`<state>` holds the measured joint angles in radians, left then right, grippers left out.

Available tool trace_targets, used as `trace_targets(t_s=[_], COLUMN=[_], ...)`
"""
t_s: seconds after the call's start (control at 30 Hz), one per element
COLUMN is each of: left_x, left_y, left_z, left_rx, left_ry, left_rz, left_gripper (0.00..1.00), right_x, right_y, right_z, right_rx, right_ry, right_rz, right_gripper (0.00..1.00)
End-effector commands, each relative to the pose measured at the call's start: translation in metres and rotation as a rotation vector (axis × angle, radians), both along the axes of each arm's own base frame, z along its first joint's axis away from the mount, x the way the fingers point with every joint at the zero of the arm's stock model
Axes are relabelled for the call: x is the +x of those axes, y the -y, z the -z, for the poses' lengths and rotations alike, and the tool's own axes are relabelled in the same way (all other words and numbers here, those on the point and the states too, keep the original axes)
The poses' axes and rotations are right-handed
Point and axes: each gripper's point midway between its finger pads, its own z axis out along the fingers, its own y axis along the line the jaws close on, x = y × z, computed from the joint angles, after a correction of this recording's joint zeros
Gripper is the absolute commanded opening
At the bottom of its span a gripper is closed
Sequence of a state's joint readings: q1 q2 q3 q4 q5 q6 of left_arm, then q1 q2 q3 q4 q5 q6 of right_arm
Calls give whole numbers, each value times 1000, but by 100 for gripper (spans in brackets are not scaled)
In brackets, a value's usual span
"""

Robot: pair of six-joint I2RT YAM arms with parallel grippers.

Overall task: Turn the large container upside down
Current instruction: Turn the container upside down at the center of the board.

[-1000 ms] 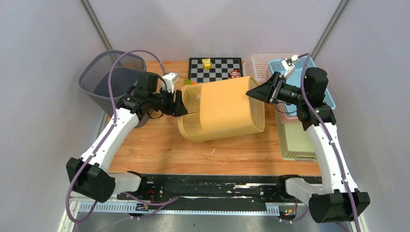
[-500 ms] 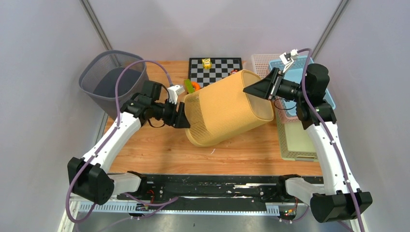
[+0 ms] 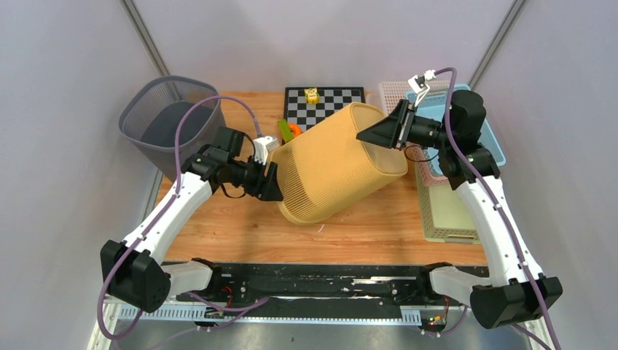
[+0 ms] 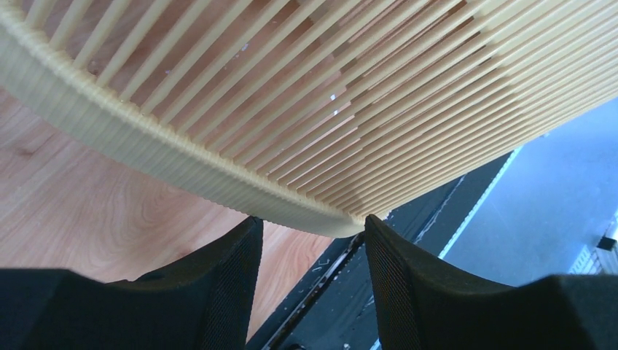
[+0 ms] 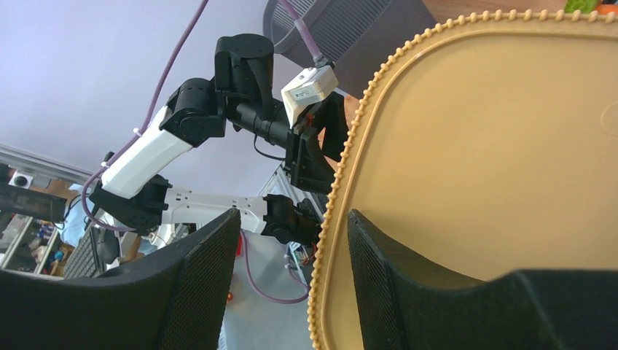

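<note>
From where I stand, the left gripper (image 3: pixel 271 182) comes first, low over the wooden table (image 3: pixel 240 226) and pressed up against the open rim (image 4: pixel 146 146) of the large container (image 3: pixel 339 164). Its wrist camera shows the ribbed rim band lying right at the tips of the two black fingers (image 4: pixel 233 270). I cannot tell whether they pinch it or only bear against it. The container, a tan slatted bin, hangs tilted between the two arms. Its mouth faces down and to the left toward that gripper, and its closed base (image 5: pixel 495 146) is raised to the right. The right gripper (image 3: pixel 368 135) is higher and farther back, at the base. Its fingers stand apart astride the beaded base edge (image 5: pixel 335 189), one over the base and the other outside with clear space beside it, so it is not clamped. Behind are a grey mesh bin (image 3: pixel 157 120) at the left, a chessboard (image 3: pixel 328 102) at the back, and stacked plastic baskets (image 3: pixel 444 211) on the right.
</note>
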<state>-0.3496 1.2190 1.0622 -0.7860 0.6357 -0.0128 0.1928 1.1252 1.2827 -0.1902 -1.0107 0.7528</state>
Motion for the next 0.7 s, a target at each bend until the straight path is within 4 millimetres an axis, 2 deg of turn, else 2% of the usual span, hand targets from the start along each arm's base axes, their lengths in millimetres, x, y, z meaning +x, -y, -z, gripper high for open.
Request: trace_targets(t_s=[0.0, 0.43, 0.67], left_x=[4, 5, 5], left_y=[5, -3, -8], left_z=[-6, 8, 13], left_rx=[-7, 48, 76], left_ry=[78, 65, 71], left_rz=[35, 38, 42], left_gripper=[55, 56, 56], right_x=[-9, -5, -14], right_y=[-13, -37, -44], right_z=[4, 17, 19], right_rx=[-17, -59, -76], right_ry=[5, 38, 76], right_rz=[-82, -192, -237], right_gripper=[60, 68, 71])
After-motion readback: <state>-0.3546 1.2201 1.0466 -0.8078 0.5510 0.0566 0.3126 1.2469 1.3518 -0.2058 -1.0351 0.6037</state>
